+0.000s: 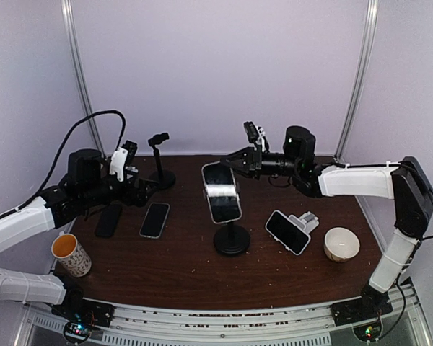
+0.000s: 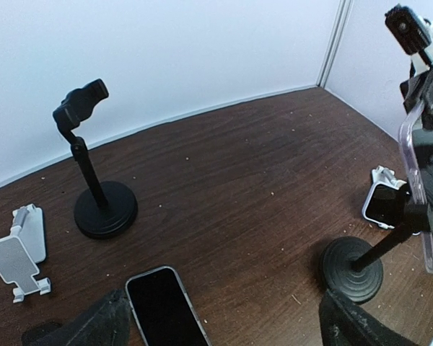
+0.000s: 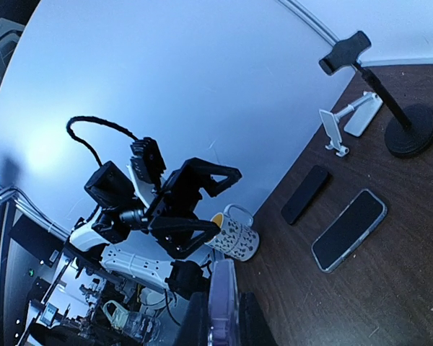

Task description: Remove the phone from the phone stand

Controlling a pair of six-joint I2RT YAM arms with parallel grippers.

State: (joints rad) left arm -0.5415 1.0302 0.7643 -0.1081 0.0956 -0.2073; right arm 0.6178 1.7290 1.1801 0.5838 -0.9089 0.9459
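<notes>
With my right gripper [image 1: 233,163] pinching the top edge of the phone [image 1: 221,193], which sits in its stand [image 1: 232,240] mid-table, I'd pull straight up, slowly, while the left gripper [image 3: 229,200] hangs spread wide.

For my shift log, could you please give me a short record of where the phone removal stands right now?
target: phone, mounted on the phone stand
right claw: closed on the phone's top edge
left claw: open, holding nothing
progress: phone gripped, not yet lifted off
</notes>
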